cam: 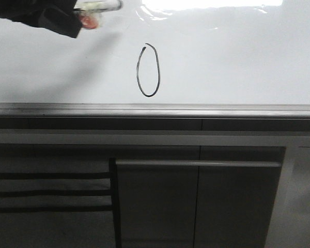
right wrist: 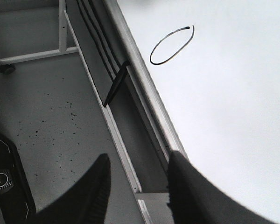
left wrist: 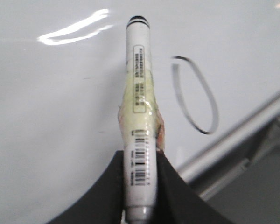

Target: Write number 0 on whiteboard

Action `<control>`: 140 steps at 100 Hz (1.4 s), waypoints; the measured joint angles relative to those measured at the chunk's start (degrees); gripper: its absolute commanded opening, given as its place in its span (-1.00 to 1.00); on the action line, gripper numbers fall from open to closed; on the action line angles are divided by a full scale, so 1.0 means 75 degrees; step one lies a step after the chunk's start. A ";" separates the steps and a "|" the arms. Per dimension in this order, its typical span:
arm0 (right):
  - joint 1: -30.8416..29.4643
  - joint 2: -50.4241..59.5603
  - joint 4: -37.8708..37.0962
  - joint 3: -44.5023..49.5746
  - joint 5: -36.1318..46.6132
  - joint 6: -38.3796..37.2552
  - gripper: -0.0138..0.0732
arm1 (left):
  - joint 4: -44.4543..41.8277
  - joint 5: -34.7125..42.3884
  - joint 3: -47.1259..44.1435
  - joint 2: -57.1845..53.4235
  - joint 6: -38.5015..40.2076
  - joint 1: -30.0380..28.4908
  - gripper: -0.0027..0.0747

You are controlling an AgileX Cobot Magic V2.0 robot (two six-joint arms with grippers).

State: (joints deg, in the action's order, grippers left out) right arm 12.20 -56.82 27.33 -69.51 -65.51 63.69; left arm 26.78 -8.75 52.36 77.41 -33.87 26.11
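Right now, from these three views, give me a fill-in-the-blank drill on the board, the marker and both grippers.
1. The figure drawn on the whiteboard is the number 0, and its line leaves a small gap at its ____.
2. The marker is held by the ____ gripper.
3. The right gripper holds ____, its fingers spread apart.
4. In the front view the marker is to the ____ of the number 0, not touching it.

Missing words: top; left; nothing; left
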 measured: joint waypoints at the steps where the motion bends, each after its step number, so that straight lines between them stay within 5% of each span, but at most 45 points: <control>1: 0.0003 -0.0003 0.0000 0.0000 -0.0014 -0.0003 -0.09 | 0.0087 0.0112 -0.0020 0.0020 0.0020 -0.0080 -0.72; 29: -0.0016 0.0016 0.0000 0.0000 -0.0184 -0.0065 -0.09 | 0.0624 0.1492 -0.0076 0.0867 0.0089 -0.0605 -0.72; 61: -0.0016 0.0016 0.0000 0.0000 -0.0186 -0.0065 -0.09 | 0.0651 0.1487 -0.0076 0.1363 0.0089 -0.0605 -0.69; 71: -0.0016 0.0016 0.0000 0.0000 -0.0186 -0.0065 -0.09 | 0.0621 0.1379 -0.0076 0.1393 0.0089 -0.0605 -0.50; 90: -0.0016 0.0016 0.0000 0.0000 -0.0186 -0.0459 -0.09 | 0.0566 0.1167 -0.0076 0.1406 0.0089 -0.0605 0.13; 99: -0.0059 0.0016 -0.0184 0.0000 -0.0199 -0.0979 -0.09 | 0.0527 0.0982 -0.0076 0.1365 0.0089 -0.0605 0.17; 115: -0.0235 0.0110 -0.1151 0.0016 -0.0229 -0.2425 -0.09 | -0.0057 0.0028 0.0008 0.0885 0.0089 -0.0605 0.17; 140: -0.0556 0.1311 -0.2097 0.0740 0.0093 -0.5320 -0.22 | -0.1905 -0.3285 0.0271 -0.1307 0.0677 -0.0605 0.07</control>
State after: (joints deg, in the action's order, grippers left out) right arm 8.03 -46.99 11.61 -63.96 -64.81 23.79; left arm 12.49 -33.39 54.39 67.61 -28.79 21.58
